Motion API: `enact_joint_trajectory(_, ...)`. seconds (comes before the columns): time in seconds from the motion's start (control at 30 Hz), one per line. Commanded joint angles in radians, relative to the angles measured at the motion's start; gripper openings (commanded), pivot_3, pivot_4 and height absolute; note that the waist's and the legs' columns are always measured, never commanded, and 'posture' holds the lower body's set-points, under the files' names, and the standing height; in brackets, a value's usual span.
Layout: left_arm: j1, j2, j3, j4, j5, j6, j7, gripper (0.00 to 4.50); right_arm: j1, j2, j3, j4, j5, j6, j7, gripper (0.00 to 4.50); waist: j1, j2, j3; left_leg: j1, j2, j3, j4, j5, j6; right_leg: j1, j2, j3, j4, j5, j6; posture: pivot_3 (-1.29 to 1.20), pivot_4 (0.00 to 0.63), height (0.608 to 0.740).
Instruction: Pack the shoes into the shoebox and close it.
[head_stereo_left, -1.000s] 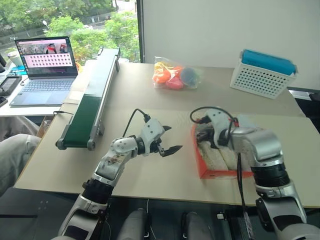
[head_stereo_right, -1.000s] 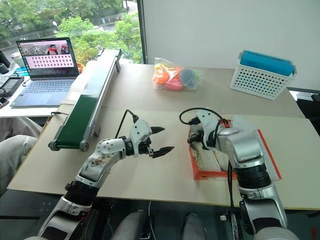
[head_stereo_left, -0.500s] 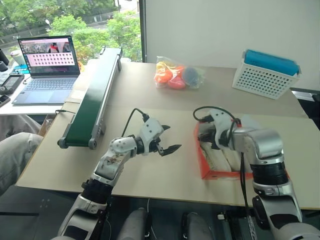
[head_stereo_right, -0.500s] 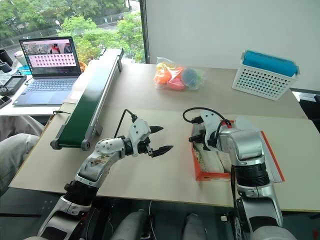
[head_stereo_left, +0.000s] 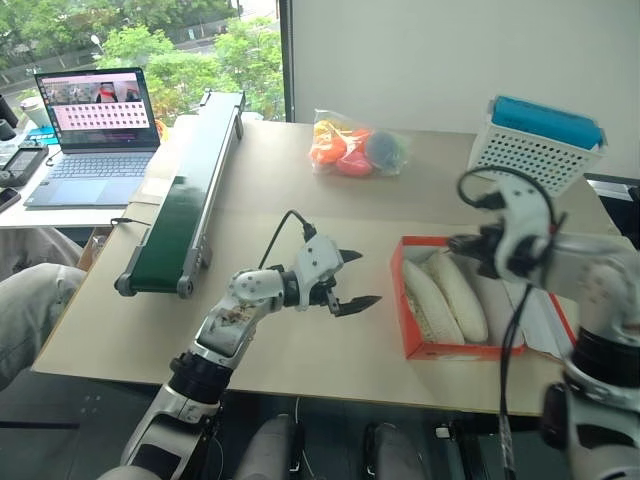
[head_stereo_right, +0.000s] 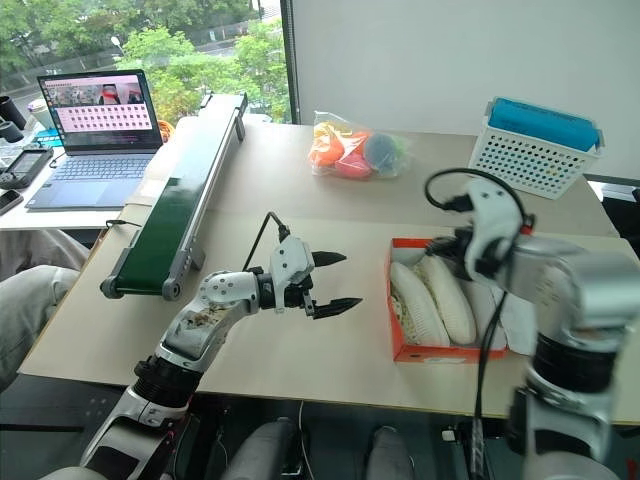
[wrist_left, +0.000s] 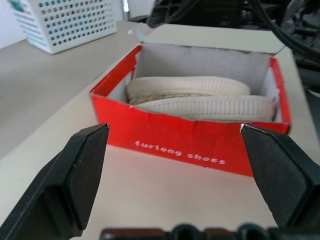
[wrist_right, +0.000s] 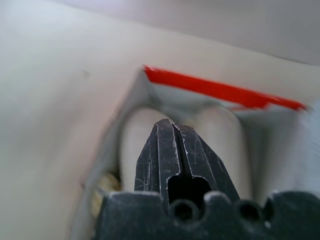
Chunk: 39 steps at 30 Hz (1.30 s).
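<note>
Right gripper, fingers pressed together and empty, hangs above the open shoebox; left gripper, spread wide, points at the box's near wall. Both shoes lie side by side inside. Packing appears complete; the next move calls for reaching the lid, lying flat at the box's right, and folding it over.

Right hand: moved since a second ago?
Yes. The right hand has lifted out of the shoebox, up and toward its right wall, shut and empty.

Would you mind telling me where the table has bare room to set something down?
Bare tabletop lies between the conveyor belt and the shoebox, apart from the left end effector, and between the toy bag and the basket. The shoebox is full.
</note>
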<state>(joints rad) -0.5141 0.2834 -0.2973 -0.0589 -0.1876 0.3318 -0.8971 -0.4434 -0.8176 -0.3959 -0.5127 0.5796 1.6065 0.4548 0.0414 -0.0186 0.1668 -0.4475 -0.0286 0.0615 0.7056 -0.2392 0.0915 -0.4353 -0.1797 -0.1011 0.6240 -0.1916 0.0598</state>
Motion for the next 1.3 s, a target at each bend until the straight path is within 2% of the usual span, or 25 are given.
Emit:
enact_joint_trajectory(0.03, -0.024, -0.007, -0.004, -0.021, -0.020, -0.022, -0.022, 4.50, 0.246, -0.198, -0.180, -0.192, 0.199, 0.008, 0.163, 0.05, -0.001, 0.001, 0.000, 0.000, 0.000, 0.000, 0.000, -0.001, 0.002, 0.000, -0.001, 0.000, 0.000, 0.000, 0.000, 0.00, 0.150, 0.699)
enact_joint_trajectory(0.17, -0.032, -0.014, -0.016, -0.011, -0.022, -0.024, -0.037, 4.50, 0.403, -0.229, -0.290, -0.264, 0.349, 0.008, 0.175, 0.05, -0.019, 0.000, 0.001, 0.006, 0.003, 0.000, 0.001, -0.002, 0.002, 0.007, 0.000, 0.000, -0.001, 0.000, 0.000, 0.00, 0.150, 0.699)
enact_joint_trajectory(0.2, -0.036, -0.019, -0.021, -0.010, -0.023, -0.024, -0.040, 4.50, 0.430, -0.211, -0.299, -0.267, 0.373, 0.008, 0.142, 0.05, -0.020, 0.000, 0.001, 0.009, 0.005, -0.001, 0.001, -0.002, 0.002, 0.010, 0.000, -0.001, -0.003, -0.004, 0.006, 0.00, 0.150, 0.699)
enact_joint_trajectory(0.3, -0.046, -0.032, -0.028, -0.009, -0.023, -0.022, -0.044, 4.50, 0.485, -0.172, -0.295, -0.249, 0.388, 0.008, 0.021, 0.05, -0.018, 0.000, 0.001, 0.010, 0.008, -0.002, 0.001, -0.003, 0.000, 0.013, 0.002, -0.002, -0.008, -0.002, 0.007, 0.00, 0.150, 0.699)
enact_joint_trajectory(0.33, -0.049, -0.034, -0.029, -0.009, -0.023, -0.021, -0.044, 4.50, 0.499, -0.168, -0.291, -0.245, 0.395, 0.008, -0.010, 0.05, -0.017, 0.000, 0.001, 0.009, 0.008, -0.002, 0.001, -0.006, -0.005, 0.013, 0.002, -0.002, -0.009, -0.002, 0.007, 0.00, 0.150, 0.699)
enact_joint_trajectory(0.37, -0.050, -0.035, -0.030, -0.010, -0.024, -0.021, -0.045, 4.50, 0.525, -0.171, -0.273, -0.247, 0.378, 0.008, -0.049, 0.05, -0.015, 0.001, 0.000, 0.009, 0.007, -0.002, 0.001, -0.006, -0.005, 0.013, 0.002, -0.002, -0.010, -0.002, 0.007, 0.00, 0.150, 0.699)
enact_joint_trajectory(0.4, -0.052, -0.035, -0.030, -0.011, -0.024, -0.020, -0.046, 4.50, 0.550, -0.182, -0.252, -0.252, 0.363, 0.008, -0.081, 0.05, -0.014, 0.001, 0.000, 0.008, 0.006, -0.001, 0.001, -0.002, 0.003, 0.012, 0.002, -0.001, -0.010, -0.002, 0.007, 0.00, 0.150, 0.699)
enact_joint_trajectory(0.53, -0.056, -0.035, -0.027, -0.017, -0.028, -0.014, -0.048, 4.50, 0.625, -0.252, -0.142, -0.263, 0.261, 0.008, -0.212, 0.05, -0.002, 0.001, 0.000, 0.007, 0.005, -0.001, 0.001, -0.002, 0.003, 0.012, 0.001, -0.001, -0.009, 0.001, 0.002, 0.00, 0.150, 0.699)
enact_joint_trajectory(0.67, -0.055, -0.032, -0.025, -0.019, -0.026, -0.012, -0.045, 4.50, 0.633, -0.336, -0.034, -0.265, 0.183, 0.008, -0.265, 0.05, -0.001, 0.001, 0.000, 0.007, 0.004, -0.001, 0.004, -0.003, 0.004, 0.012, 0.001, -0.001, -0.010, 0.001, 0.003, 0.00, 0.150, 0.699)
enact_joint_trajectory(0.73, -0.054, -0.030, -0.022, -0.024, -0.026, -0.008, -0.042, 4.50, 0.587, -0.326, 0.025, -0.251, 0.147, 0.008, -0.298, 0.05, -0.001, 0.001, 0.000, 0.007, 0.005, -0.001, 0.005, -0.003, 0.004, 0.013, 0.001, -0.001, -0.010, -0.002, 0.008, 0.00, 0.150, 0.699)
enact_joint_trajectory(0.87, -0.051, -0.028, -0.015, -0.035, -0.025, -0.001, -0.027, 4.50, 0.449, -0.215, 0.188, -0.222, 0.093, 0.008, -0.368, 0.05, -0.004, 0.001, 0.001, 0.006, 0.007, -0.001, 0.005, -0.003, 0.004, 0.012, 0.003, -0.001, -0.011, -0.001, 0.008, 0.00, 0.150, 0.699)
enact_joint_trajectory(0.97, -0.052, -0.025, -0.007, -0.044, -0.030, 0.006, -0.017, 4.50, 0.328, -0.073, 0.257, -0.170, 0.033, 0.008, -0.428, 0.05, -0.004, 0.001, 0.001, 0.005, 0.007, -0.001, 0.005, -0.003, 0.004, 0.011, 0.003, -0.001, -0.011, -0.001, 0.008, 0.00, 0.150, 0.699)
enact_joint_trajectory(1.07, -0.052, -0.023, -0.004, -0.048, -0.029, 0.009, -0.010, 4.50, 0.254, 0.044, 0.269, -0.114, -0.047, 0.003, -0.483, 0.05, -0.005, 0.001, 0.001, 0.004, 0.006, -0.001, 0.007, -0.003, 0.003, 0.011, 0.004, -0.001, -0.010, 0.003, 0.002, 0.00, 0.150, 0.699)
enact_joint_trajectory(1.3, -0.057, -0.023, -0.004, -0.038, -0.026, 0.005, 0.001, 4.50, 0.170, 0.282, 0.219, -0.048, -0.178, -0.065, -0.545, 0.05, -0.005, 0.002, 0.001, 0.003, 0.005, -0.001, 0.007, -0.002, 0.004, 0.009, 0.004, 0.000, -0.009, 0.003, 0.003, 0.00, 0.150, 0.699)
